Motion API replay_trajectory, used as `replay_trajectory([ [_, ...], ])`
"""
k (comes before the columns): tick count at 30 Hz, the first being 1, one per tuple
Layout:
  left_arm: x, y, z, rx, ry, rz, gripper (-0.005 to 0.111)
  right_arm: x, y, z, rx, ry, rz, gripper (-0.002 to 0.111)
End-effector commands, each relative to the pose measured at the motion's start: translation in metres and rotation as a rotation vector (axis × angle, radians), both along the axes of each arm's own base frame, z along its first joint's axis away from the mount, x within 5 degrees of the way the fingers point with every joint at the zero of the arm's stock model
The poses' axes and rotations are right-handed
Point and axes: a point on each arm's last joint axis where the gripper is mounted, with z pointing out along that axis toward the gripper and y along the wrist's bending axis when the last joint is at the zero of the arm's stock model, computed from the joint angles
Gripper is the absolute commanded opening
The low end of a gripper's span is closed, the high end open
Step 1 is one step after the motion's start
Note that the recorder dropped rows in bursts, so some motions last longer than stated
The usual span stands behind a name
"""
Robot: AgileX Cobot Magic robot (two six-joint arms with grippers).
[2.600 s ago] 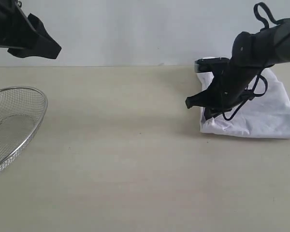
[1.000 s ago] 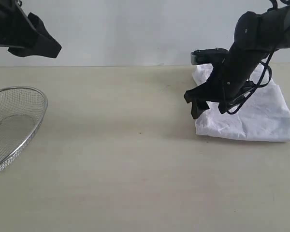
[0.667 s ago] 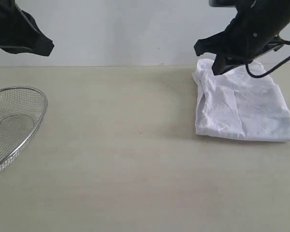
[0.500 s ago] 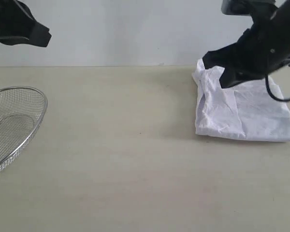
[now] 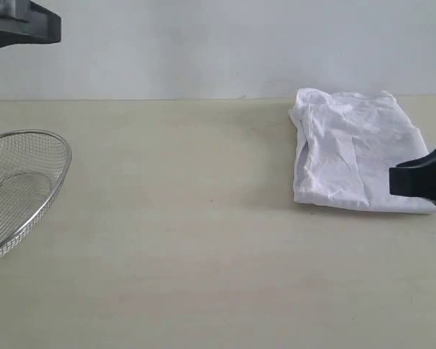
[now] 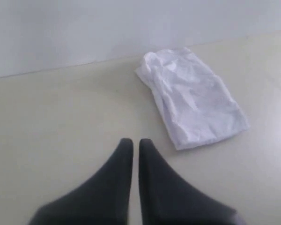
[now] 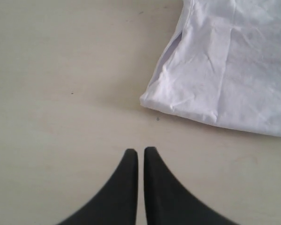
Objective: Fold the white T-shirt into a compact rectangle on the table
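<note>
White cotton, folded into a rumpled rectangle: the white T-shirt lies flat near the far right corner of the table. Neither tool touches it. The left gripper and the right gripper each have their jaws pressed together, holding nothing. A wire-mesh basket sits at the left edge.

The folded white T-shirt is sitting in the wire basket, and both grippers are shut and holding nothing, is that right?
Not quite. The exterior view shows the white T-shirt lying on the table, well to the right of the wire basket, not in it. The rest stands: the left gripper and the right gripper are shut and holding nothing.
</note>
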Motion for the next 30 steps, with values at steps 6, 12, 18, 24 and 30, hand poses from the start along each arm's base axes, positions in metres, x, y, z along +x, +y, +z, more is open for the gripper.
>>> replay_trajectory([
  [6,-0.042,0.012,-0.001,-0.196,-0.085,0.029,0.004,-0.014,0.0,-0.002,0.035,0.015,0.004,0.0],
  [12,-0.068,0.021,0.004,-0.205,-0.161,0.013,0.004,-0.015,0.001,-0.003,0.035,0.028,0.008,0.0],
  [18,-0.088,0.028,0.015,-0.26,-0.223,0.006,0.004,-0.015,0.001,-0.003,0.035,0.028,0.008,0.0],
  [24,-0.105,0.032,0.015,-0.275,-0.245,-0.017,0.004,-0.015,0.001,-0.003,0.035,0.028,0.008,0.0],
  [30,-0.127,0.037,-0.015,-0.357,-0.208,-0.021,0.004,-0.015,0.001,-0.003,0.035,0.028,0.008,0.0],
])
